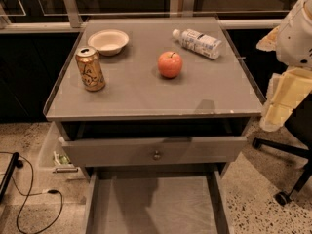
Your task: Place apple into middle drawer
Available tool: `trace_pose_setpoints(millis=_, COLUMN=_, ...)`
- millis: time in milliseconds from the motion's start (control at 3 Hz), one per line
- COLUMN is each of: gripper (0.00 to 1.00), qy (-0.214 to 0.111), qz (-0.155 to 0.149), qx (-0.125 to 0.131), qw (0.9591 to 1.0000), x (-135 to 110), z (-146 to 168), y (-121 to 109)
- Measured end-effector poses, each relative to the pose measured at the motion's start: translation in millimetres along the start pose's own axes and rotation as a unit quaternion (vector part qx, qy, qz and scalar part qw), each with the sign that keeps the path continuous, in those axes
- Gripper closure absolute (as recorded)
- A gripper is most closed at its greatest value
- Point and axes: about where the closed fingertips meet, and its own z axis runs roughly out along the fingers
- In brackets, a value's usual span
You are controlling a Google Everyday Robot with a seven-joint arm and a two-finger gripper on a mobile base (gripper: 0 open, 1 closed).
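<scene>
Located the apple (169, 64) upright on the grey cabinet top (146, 99), roughly central and touching nothing. Noted a gold can (90, 68) well to its left, a white bowl (108, 41) behind and to the left, and a plastic water bottle (197, 43) lying on its side behind and to the right. Found the middle drawer (153, 206) standing open at the bottom of the view, with nothing seen on the visible part of its floor. Observed above it a drawer front panel (195, 150) with a small round knob, slightly ajar and overhanging the rear of the tray. Placed the gripper (280, 106) at the right edge of the view, off the side of the cabinet and well apart from the apple. Found it standing fully open. Saw nothing held in it. Judged the step in hand to be the reach for the apple, with no part of the task yet done. Recommend coming in from the right and above, keeping forward of the bottle, and closing across the widest part of the fruit so it cannot roll. Recommend lifting clear of the raised rim of the top before carrying forward. Advise lowering in front of the knobbed panel, between the side rails, and releasing close to the floor.
</scene>
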Motion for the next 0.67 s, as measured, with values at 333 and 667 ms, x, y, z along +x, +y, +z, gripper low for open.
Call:
trace_pose_setpoints(millis=333, gripper=0.00, qy=0.000, qz=-0.005, qx=0.006, qw=1.0000, x=-1.3, z=-2.6, y=-0.1)
trace_pose_setpoints(millis=667, gripper=0.00, qy=-0.044, qz=-0.014, qx=0.008, qw=0.9989, x=-21.8, z=-0.7, y=-8.2)
